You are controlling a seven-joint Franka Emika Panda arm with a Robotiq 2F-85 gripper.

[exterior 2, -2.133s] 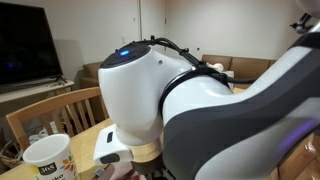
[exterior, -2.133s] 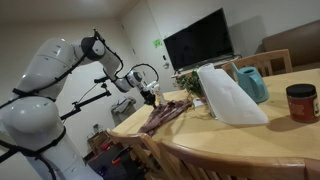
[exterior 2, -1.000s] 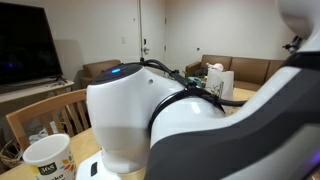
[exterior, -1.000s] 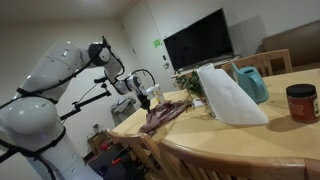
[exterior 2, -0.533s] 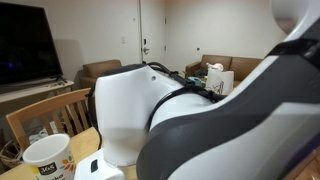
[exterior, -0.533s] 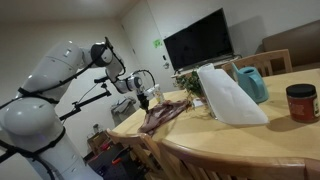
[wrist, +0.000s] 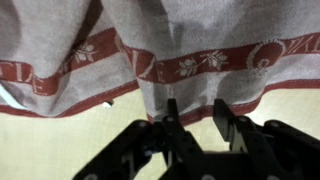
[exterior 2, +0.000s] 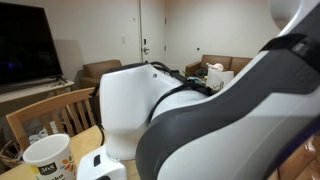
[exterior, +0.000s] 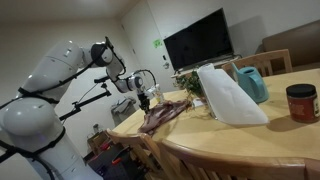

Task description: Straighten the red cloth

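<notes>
Exterior view, left to right: my arm comes in from the left. The gripper (exterior: 149,98) hangs low over the left end of the table (exterior: 250,140). The red cloth (exterior: 166,112) lies just right of it and below, bunched. Its long axis runs diagonally from the near-left table edge up toward the white sheet (exterior: 230,95). The black-lidded jar (exterior: 301,102) stands well apart, far right.

Wrist view: the cloth fills the upper frame. Its red patterned band runs left to right and buckles at a fold left of centre. The hem sits right at my fingertips (wrist: 172,118). Jaws are part-way open; bare tabletop shows between them, and I see no fabric pinched.

Judgement: the cloth is not flat yet. The next grasp should take the hem dead ahead of the fingers, then draw it away from the bunched part.
</notes>
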